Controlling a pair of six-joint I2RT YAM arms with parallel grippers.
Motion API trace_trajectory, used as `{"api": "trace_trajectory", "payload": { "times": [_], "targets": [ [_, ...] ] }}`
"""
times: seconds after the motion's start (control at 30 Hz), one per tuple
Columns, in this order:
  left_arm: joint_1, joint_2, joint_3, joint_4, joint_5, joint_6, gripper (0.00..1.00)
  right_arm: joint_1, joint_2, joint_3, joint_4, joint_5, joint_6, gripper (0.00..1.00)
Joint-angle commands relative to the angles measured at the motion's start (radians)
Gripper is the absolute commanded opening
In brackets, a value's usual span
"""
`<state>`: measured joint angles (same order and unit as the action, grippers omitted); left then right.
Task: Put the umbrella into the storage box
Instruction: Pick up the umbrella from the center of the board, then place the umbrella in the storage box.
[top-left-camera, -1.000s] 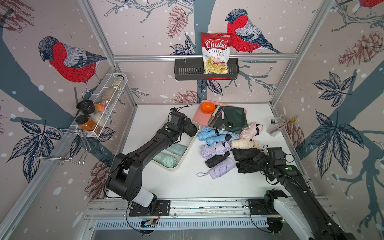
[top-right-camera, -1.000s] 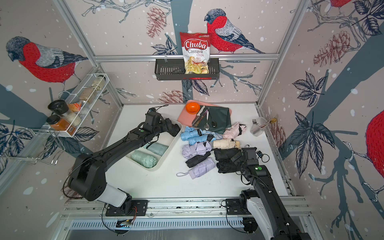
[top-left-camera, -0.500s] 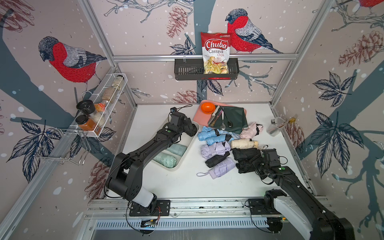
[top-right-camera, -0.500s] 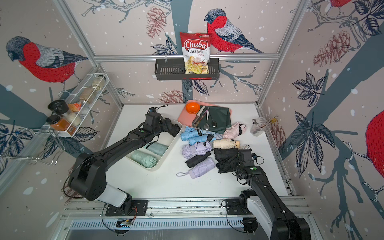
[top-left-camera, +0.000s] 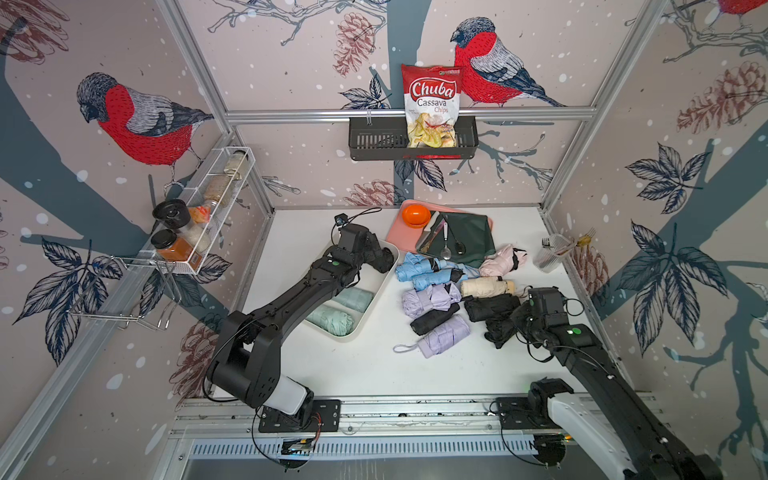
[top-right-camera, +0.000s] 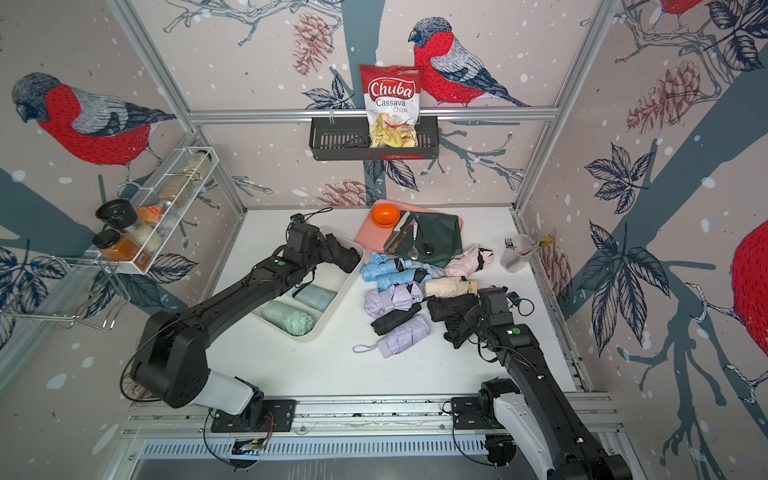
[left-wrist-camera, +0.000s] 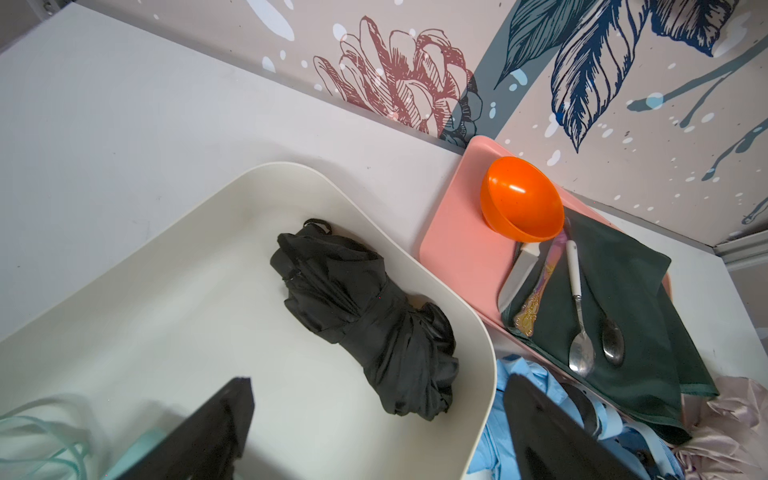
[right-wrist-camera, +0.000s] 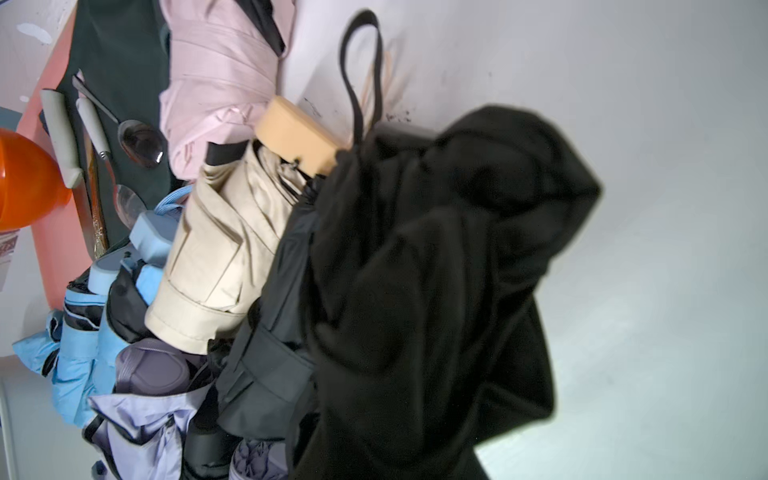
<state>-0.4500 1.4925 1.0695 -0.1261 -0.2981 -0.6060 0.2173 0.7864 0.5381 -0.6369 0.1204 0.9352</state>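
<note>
- Moved the right gripper (top-left-camera: 513, 326) onto the loose black umbrella (right-wrist-camera: 436, 270) at the heap (top-left-camera: 432, 291) edge; could not tell grip under fabric.
- Kept the left gripper (left-wrist-camera: 378, 380) spread, empty, over the storage box (left-wrist-camera: 187, 291).
- Found the boxed black umbrella (left-wrist-camera: 365, 316) inside; judged next pickup begun.

Both top views look from high up on the near side of the storage box (top-left-camera: 383, 279), steeply down and forward, and stay far from it; they share nearly the whole scene. The left wrist camera hangs close over the far end of the storage box and looks down into it. The right wrist camera sits very near the pile of folded umbrellas (right-wrist-camera: 216, 249) right of the storage box. Both wrist views share the pink tray (left-wrist-camera: 453, 245).
</note>
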Motion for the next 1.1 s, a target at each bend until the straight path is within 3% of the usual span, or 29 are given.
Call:
{"api": "trace_trajectory", "payload": {
  "times": [0.0, 0.17, 0.33, 0.5, 0.83, 1.07],
  "targets": [
    [0.001, -0.025, -0.002, -0.042, -0.069, -0.063, 0.97, 0.069, 0.035, 0.098, -0.075, 0.111, -0.092, 0.09],
    [0.007, -0.08, -0.022, -0.105, -0.143, -0.129, 0.97, 0.301, 0.212, 0.336, -0.051, 0.231, -0.214, 0.03],
    [0.027, -0.169, -0.11, -0.126, -0.226, -0.207, 0.97, 0.51, 0.501, 0.62, 0.062, 0.301, -0.51, 0.0],
    [0.145, -0.281, -0.246, -0.102, -0.121, -0.308, 0.97, 0.66, 0.845, 0.943, 0.129, 0.387, -0.88, 0.0],
    [0.201, -0.391, -0.331, -0.186, -0.166, -0.372, 0.97, 0.72, 1.321, 1.543, 0.027, 0.016, -1.289, 0.0],
    [0.235, -0.399, -0.368, -0.205, -0.139, -0.411, 0.97, 0.738, 1.51, 1.777, -0.064, -0.061, -1.401, 0.0]
  ]
}}
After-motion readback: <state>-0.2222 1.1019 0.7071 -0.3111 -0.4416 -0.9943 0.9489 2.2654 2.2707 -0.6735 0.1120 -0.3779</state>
